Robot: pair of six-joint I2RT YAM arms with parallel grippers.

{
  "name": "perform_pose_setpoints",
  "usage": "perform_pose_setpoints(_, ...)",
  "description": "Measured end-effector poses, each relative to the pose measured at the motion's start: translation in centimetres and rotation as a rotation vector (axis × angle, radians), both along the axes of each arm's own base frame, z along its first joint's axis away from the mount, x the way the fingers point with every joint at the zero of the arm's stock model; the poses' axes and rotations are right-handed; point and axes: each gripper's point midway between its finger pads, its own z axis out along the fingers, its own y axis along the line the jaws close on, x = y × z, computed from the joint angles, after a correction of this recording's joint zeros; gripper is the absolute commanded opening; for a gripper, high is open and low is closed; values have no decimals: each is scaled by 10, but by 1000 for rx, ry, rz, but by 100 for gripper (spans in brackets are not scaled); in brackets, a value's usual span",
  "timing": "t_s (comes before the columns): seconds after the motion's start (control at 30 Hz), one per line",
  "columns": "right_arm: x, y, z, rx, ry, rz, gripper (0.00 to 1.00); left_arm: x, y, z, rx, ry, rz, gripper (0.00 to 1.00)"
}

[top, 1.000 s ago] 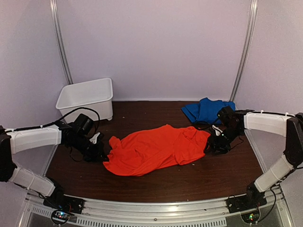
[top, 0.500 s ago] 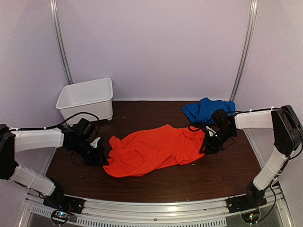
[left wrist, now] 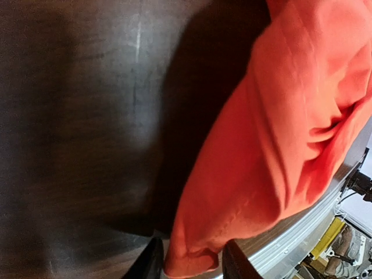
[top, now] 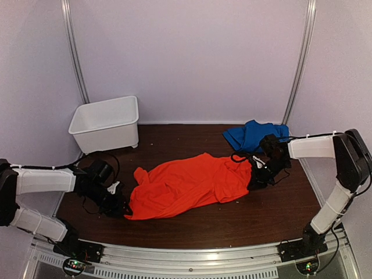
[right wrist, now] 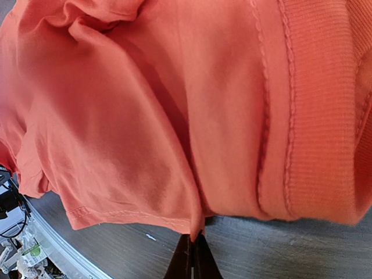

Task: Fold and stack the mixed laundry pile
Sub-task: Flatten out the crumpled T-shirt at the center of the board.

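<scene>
Dark brown wood forms the table [top: 192, 226], closed in by pale lilac walls. The orange-red T-shirt [top: 186, 185] sprawls crumpled across its middle, stretched from left to right. At the shirt's left end the left gripper [top: 120, 204] sits low on the table. Its wrist view shows a bunched edge of the orange cloth caught between the two fingers, which stand a little apart around it. At the shirt's right end the right gripper [top: 256, 177] meets the cloth beside the ribbed collar band. Its wrist view shows the fingertips pressed together on a fold just by a stitched hem. Just behind the shirt's right end the royal-blue garment [top: 253, 135] lies rumpled; whether the two touch cannot be told. Behind the shirt's left end, well apart from it, stands a white bin [top: 107, 122].
</scene>
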Motion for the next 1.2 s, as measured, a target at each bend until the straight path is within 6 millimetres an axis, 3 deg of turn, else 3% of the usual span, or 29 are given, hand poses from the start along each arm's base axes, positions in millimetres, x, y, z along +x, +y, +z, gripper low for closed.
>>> perform_pose_setpoints(0.27, -2, -1, 8, 2, -12, 1, 0, -24, 7, -3, -34, 25, 22, 48)
perform_pose_setpoints(0.47, -5, -2, 8, -2, -9, 7, 0, -20, 7, -2, -25, 21, 30, 49)
perform_pose_setpoints(0.67, -7, -4, 8, -9, -8, 13, 0, -2, 9, -4, 43, 13, 44, 48)
perform_pose_setpoints(1.07, -7, -6, 11, -16, -20, 10, 0, 0, 39, -7, 237, 3, 58, 54)
perform_pose_setpoints(1.2, -7, -6, 11, -18, -16, 11, 0, 1, 41, -7, 254, 3, 49, 46)
